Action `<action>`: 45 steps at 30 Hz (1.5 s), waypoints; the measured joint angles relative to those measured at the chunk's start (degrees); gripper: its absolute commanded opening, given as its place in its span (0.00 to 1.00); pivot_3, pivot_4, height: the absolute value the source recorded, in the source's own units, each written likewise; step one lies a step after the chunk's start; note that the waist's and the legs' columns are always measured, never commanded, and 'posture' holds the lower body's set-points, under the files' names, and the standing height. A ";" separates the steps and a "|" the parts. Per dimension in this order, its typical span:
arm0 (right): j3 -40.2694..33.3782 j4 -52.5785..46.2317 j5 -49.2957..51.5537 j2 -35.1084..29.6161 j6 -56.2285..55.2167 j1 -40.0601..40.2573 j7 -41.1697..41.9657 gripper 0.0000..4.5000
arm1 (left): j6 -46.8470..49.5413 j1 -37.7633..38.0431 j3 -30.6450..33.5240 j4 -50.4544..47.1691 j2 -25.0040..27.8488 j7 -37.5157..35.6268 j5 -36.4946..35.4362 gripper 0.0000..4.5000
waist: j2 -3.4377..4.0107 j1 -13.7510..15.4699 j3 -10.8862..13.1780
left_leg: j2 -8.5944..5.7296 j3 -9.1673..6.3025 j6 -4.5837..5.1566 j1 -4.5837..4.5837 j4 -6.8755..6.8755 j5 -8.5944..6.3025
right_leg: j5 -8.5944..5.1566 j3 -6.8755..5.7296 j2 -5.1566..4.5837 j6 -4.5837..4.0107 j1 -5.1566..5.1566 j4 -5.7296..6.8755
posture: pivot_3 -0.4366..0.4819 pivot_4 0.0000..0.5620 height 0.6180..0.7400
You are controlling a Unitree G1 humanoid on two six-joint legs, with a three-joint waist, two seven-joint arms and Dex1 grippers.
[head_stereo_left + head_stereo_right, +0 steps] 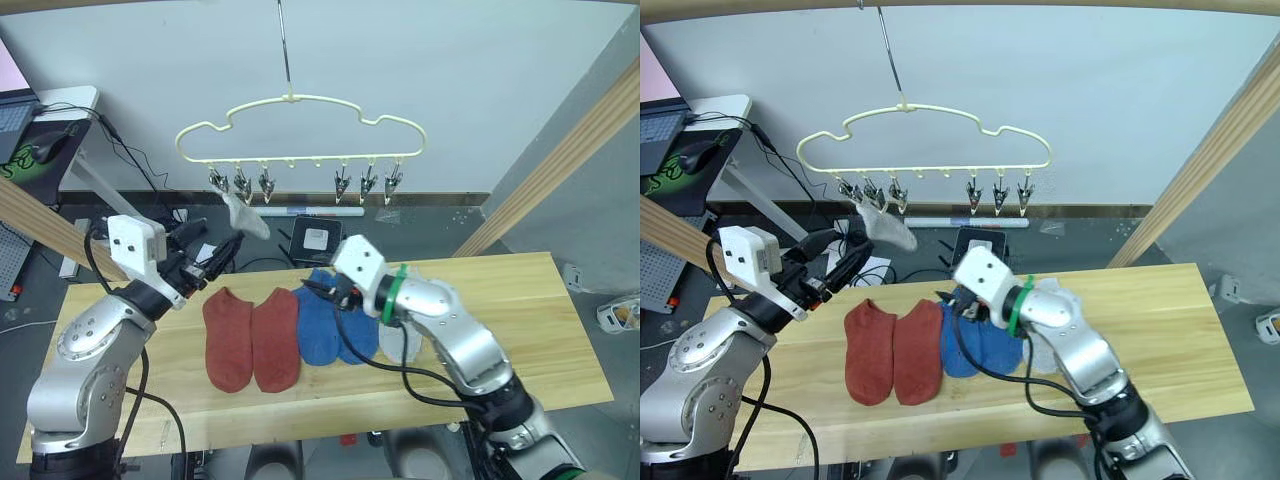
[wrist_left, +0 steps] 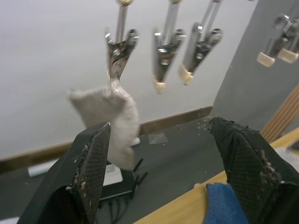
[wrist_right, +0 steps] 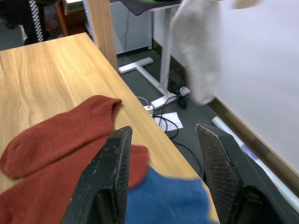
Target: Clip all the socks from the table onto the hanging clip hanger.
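Just below the right gripper [image 1: 318, 290], open and empty, 2 blue socks [image 1: 325, 325] lie lengthwise on the worktop [image 1: 520, 320]; left gripper [image 1: 215, 255] open too.

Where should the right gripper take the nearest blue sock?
Probably the cuff end of the blue sock, coming from above: it lies flat on the table, cuff toward the far edge, just below the open right gripper. Its neighbour overlaps one side.

One light grey sock [image 1: 246, 216] is held by the leftmost clip of the pale-yellow clip hanger [image 1: 300, 130], at twelve o'clock above the table [image 1: 520, 330]. Two rust-red socks [image 1: 251, 338], two blue socks [image 1: 328, 325] and a second grey sock [image 1: 402, 342] are laid flat, side by side.
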 measured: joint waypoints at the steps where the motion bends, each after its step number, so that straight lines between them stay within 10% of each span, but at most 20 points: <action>1: -1.58 -1.56 1.35 -1.22 0.83 0.95 0.54 0.50 | -1.05 0.17 -0.68 -0.20 -0.51 0.13 1.12 0.81 | 0.00 0.04 -0.01 | -0.01 0.01 0.00 0.01 0.00 0.00 | 0.00 0.02 0.00 0.00 0.01 0.00 | 0.46 0.47 1.00; 20: -20.72 -13.53 19.12 -13.83 -4.10 13.17 6.76 0.50 | -10.53 -1.76 -7.28 0.78 -11.01 4.98 10.50 0.81 | -0.24 -0.26 -0.41 | -0.04 0.10 0.08 0.07 0.13 0.03 | 0.12 0.07 0.04 0.06 0.15 0.00 | 0.38 0.45 1.00; 26: -22.07 -13.30 21.83 -15.72 -4.52 12.57 7.10 0.85 | -13.38 -2.70 -8.74 2.88 -12.40 6.05 13.41 0.81 | -0.25 -0.23 -0.78 | -0.07 0.11 0.12 0.11 0.17 0.06 | 0.19 0.06 0.04 0.08 0.23 -0.01 | 0.39 0.44 1.00; 38: -20.41 -13.27 22.95 -16.98 -4.47 10.64 6.19 0.85 | -14.52 -7.49 -10.48 6.12 -16.60 9.59 15.99 0.81 | -0.28 -0.23 -0.85 | -0.08 0.16 0.18 0.13 0.22 0.11 | 0.31 0.02 0.06 0.12 0.28 -0.01 | 0.38 0.45 1.00; 45: -20.41 -13.25 23.06 -17.97 -4.39 10.36 5.93 0.86 | -15.50 -8.79 -10.68 8.23 -17.40 10.55 17.13 0.44 | -0.28 -0.23 -0.85 | -0.09 0.18 0.19 0.14 0.23 0.12 | 0.34 0.02 0.06 0.14 0.27 -0.01 | 0.38 0.45 1.00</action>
